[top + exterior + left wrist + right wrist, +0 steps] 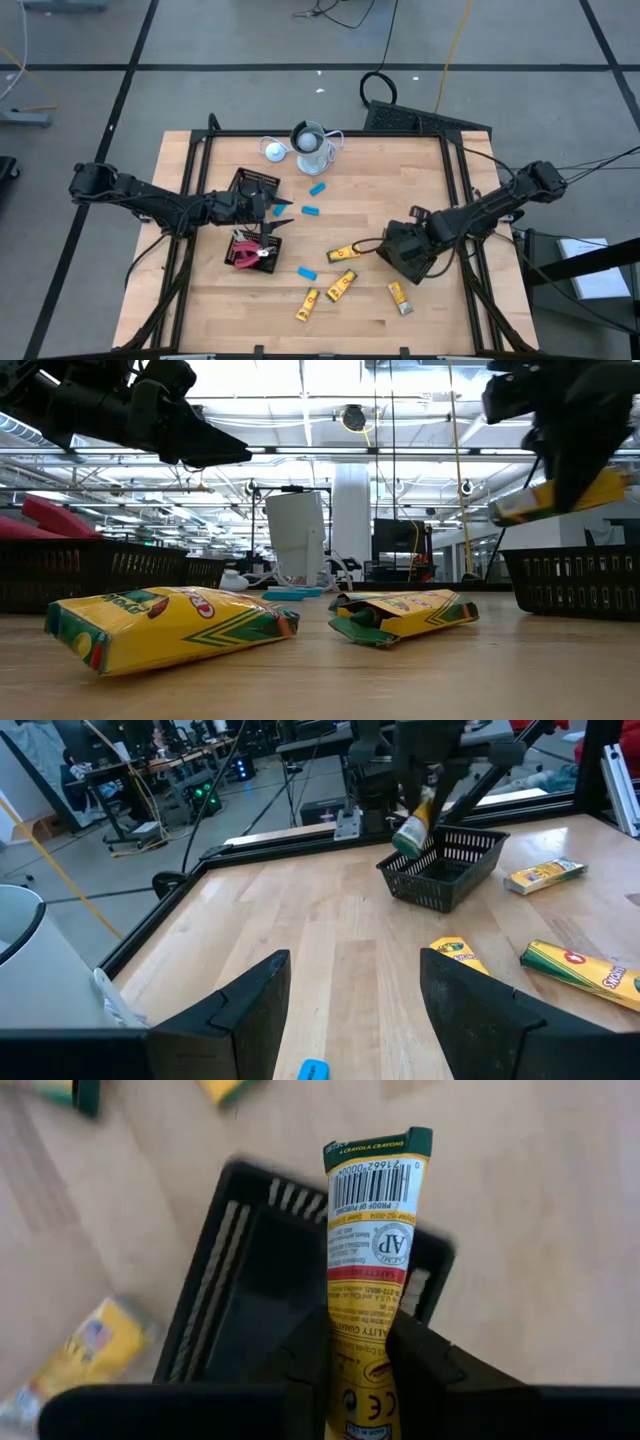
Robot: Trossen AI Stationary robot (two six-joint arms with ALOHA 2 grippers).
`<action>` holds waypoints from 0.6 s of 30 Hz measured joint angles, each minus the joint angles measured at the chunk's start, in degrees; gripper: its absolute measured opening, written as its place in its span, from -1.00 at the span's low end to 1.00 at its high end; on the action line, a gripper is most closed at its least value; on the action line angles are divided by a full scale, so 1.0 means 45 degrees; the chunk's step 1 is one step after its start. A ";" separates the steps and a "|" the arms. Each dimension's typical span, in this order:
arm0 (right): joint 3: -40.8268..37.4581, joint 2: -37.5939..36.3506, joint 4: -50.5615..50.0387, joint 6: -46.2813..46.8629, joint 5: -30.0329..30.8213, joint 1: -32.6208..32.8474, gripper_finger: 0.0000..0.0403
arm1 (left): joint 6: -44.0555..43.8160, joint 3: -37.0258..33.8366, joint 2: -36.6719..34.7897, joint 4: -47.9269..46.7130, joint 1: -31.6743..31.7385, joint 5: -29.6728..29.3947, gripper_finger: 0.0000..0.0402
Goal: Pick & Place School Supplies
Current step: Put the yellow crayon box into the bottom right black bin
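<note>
A yellow crayon box (367, 1270) is pinched tight in the right gripper (360, 1342) and held up over a black basket (408, 254) near the table's (400, 180) right edge. The left gripper (355, 995) is partly open and holds nothing, above a small blue block (313, 1070) near the table's left side.
</note>
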 joint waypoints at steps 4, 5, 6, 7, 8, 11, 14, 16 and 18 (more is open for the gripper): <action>0.0000 0.0009 -0.0154 0.0843 -0.0603 0.0490 -0.72 | 0.0000 0.0000 0.0000 0.0007 0.0002 0.0000 0.13; 0.0000 0.0009 -0.0176 0.0992 -0.0771 0.0555 -0.72 | 0.0000 0.0000 0.0000 0.0007 0.0002 0.0000 0.13; 0.0000 0.0009 -0.0197 0.1155 -0.0876 0.0620 -0.72 | 0.0000 0.0000 0.0000 0.0012 -0.0002 0.0000 0.13; 0.0000 0.0009 -0.0186 0.1273 -0.1054 0.0668 -0.72 | 0.0000 0.0000 0.0000 0.0012 0.0001 0.0000 0.13; -0.0033 0.0009 -0.0176 0.1401 -0.1159 0.0694 -0.72 | 0.0000 0.0000 0.0000 0.0012 -0.0001 0.0000 0.13; -0.0492 0.0005 0.0057 0.1712 -0.1570 0.0744 -0.72 | 0.0005 0.0000 0.0000 0.0017 -0.0003 0.0000 0.13; -0.1248 0.0009 0.0697 0.1841 -0.2132 0.0731 -0.72 | 0.0005 0.0000 0.0000 0.0026 -0.0003 0.0000 0.13; -0.1765 0.0009 0.1380 0.1804 -0.2392 0.0632 -0.72 | 0.0005 0.0000 0.0000 0.0031 0.0001 0.0000 0.13; -0.2187 0.0014 0.2008 0.1717 -0.2459 0.0477 -0.72 | 0.0005 0.0000 0.0000 0.0043 -0.0003 0.0000 0.13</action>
